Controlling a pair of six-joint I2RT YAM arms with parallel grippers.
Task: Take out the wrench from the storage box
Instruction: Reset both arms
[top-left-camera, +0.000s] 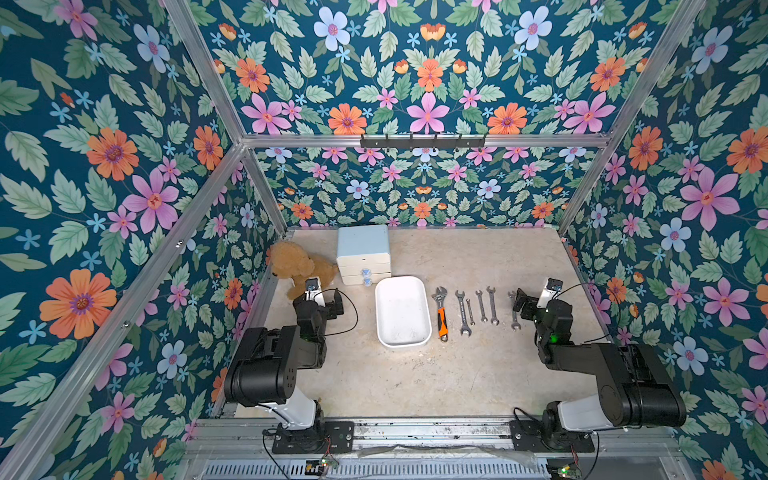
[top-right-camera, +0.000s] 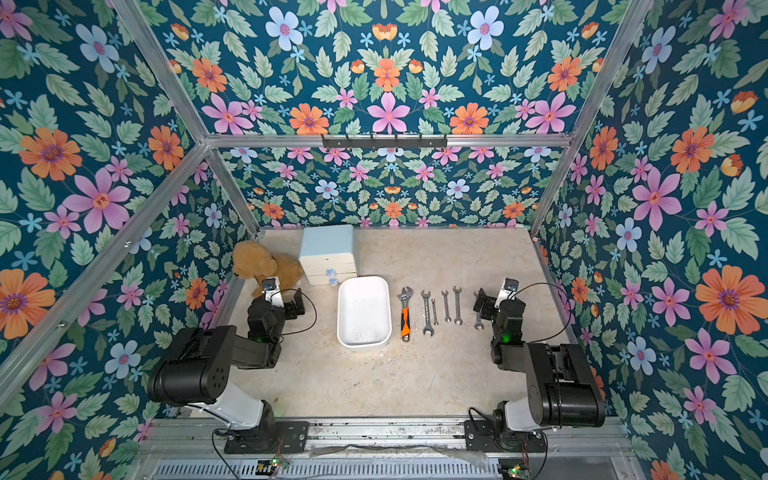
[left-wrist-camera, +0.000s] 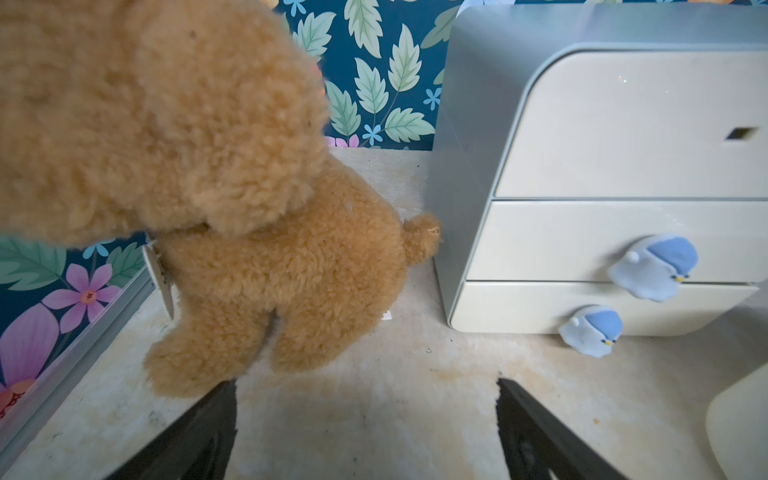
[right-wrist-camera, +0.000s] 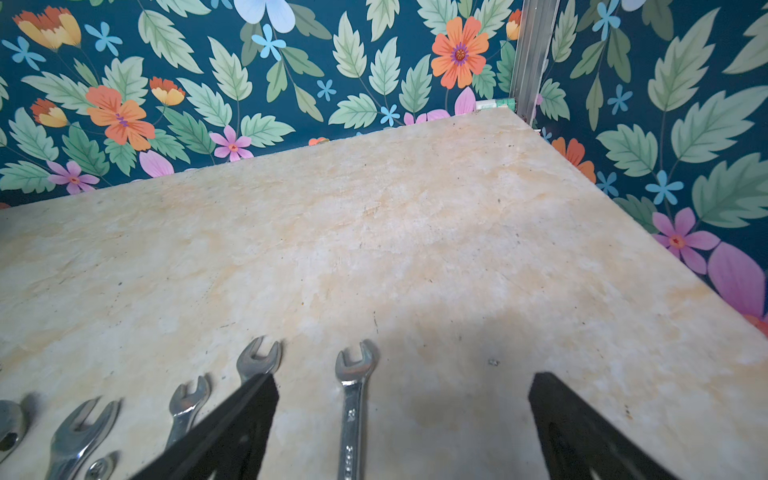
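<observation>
The storage box (top-left-camera: 402, 343) (top-right-camera: 364, 344), a white open tub, stands mid-table, and its inside shows only bare white floor. To its right, a row of wrenches lies on the table: an adjustable wrench with an orange-black handle (top-left-camera: 441, 316) (top-right-camera: 405, 318) and several silver ones (top-left-camera: 462, 311). My right gripper (top-left-camera: 521, 300) (right-wrist-camera: 403, 376) hovers open over the row's right end. The last silver wrench (right-wrist-camera: 353, 399) (top-left-camera: 513, 311) lies flat between the gripper's fingers, untouched. My left gripper (top-left-camera: 336, 302) (left-wrist-camera: 365, 382) is open over bare table left of the box.
A brown plush bear (top-left-camera: 291, 264) (left-wrist-camera: 249, 208) sits at the back left, close ahead of the left gripper. A white two-drawer cabinet with blue knobs (top-left-camera: 363, 253) (left-wrist-camera: 623, 166) stands behind the box. Floral walls enclose three sides.
</observation>
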